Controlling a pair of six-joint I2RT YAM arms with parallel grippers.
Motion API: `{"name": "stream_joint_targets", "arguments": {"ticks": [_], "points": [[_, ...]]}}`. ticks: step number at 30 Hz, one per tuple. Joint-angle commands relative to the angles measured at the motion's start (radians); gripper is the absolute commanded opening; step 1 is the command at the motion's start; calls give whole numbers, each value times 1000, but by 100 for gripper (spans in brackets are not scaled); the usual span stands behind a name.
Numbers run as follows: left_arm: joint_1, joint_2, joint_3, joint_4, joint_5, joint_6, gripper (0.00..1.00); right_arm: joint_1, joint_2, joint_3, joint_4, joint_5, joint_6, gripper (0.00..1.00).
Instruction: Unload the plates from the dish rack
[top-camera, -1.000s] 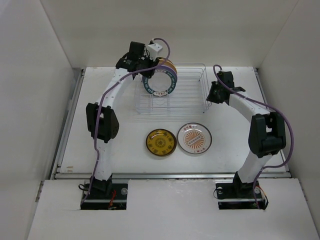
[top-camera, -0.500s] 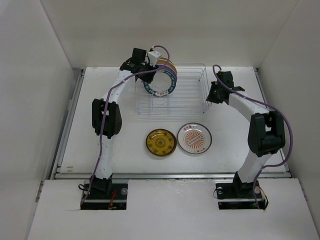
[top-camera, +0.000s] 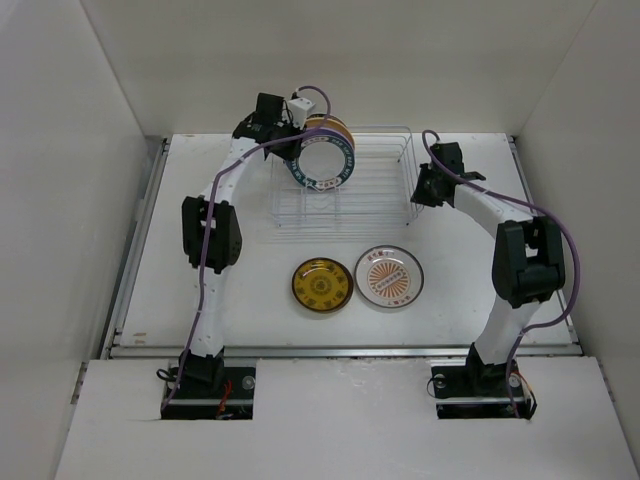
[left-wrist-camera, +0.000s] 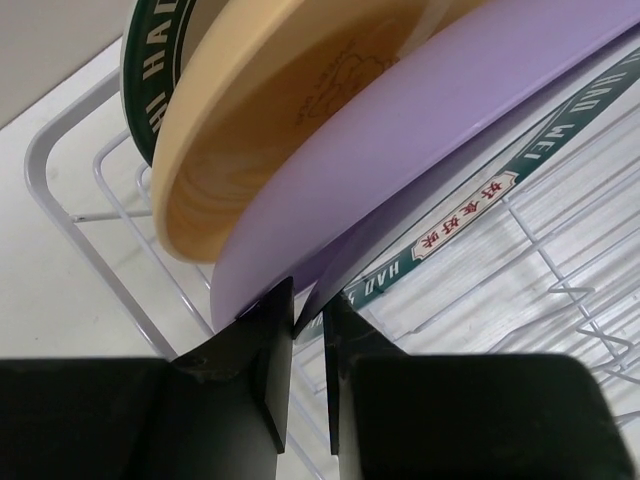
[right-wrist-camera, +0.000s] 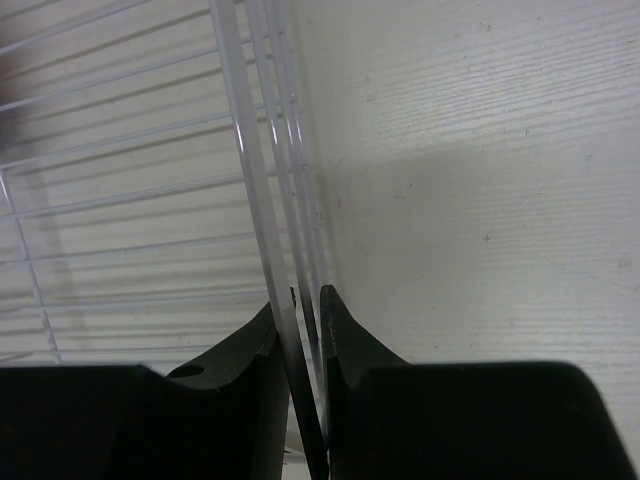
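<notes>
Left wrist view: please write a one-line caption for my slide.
Left tool closed on the front teal-rimmed plate's rim, beside the pale yellow plate and lavender plate in the dish rack.

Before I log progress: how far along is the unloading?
Done: the dark-gold plate and sunburst plate lie on the table. In hand: left gripper pinches the front teal-rimmed plate; right gripper clamps the dish rack. Left: lavender, teal-rimmed plate and pale yellow plate, all racked.
</notes>
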Motion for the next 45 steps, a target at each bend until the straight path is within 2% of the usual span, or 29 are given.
{"name": "stream_joint_targets", "arguments": {"ticks": [1, 6, 9, 19, 30, 36, 45], "points": [[6, -71, -1, 45, 50, -56, 0, 3, 17, 31, 10, -2, 0, 21], [17, -115, -11, 19, 241, -87, 0, 3, 17, 31, 10, -2, -10, 21], [17, -137, -11, -3, 301, -136, 0, 3, 17, 31, 19, -11, -10, 21], [17, -206, 8, -21, 320, -166, 0, 3, 26, 31, 38, -38, 0, 21], [17, -215, 6, -72, 350, -176, 0, 3, 26, 31, 47, -39, 9, 20], [17, -186, -15, -60, 317, -167, 0, 3, 26, 22, 47, -39, 9, 20], [17, -206, 3, -69, 484, -225, 0, 3, 26, 22, 56, -48, 9, 20]]}}
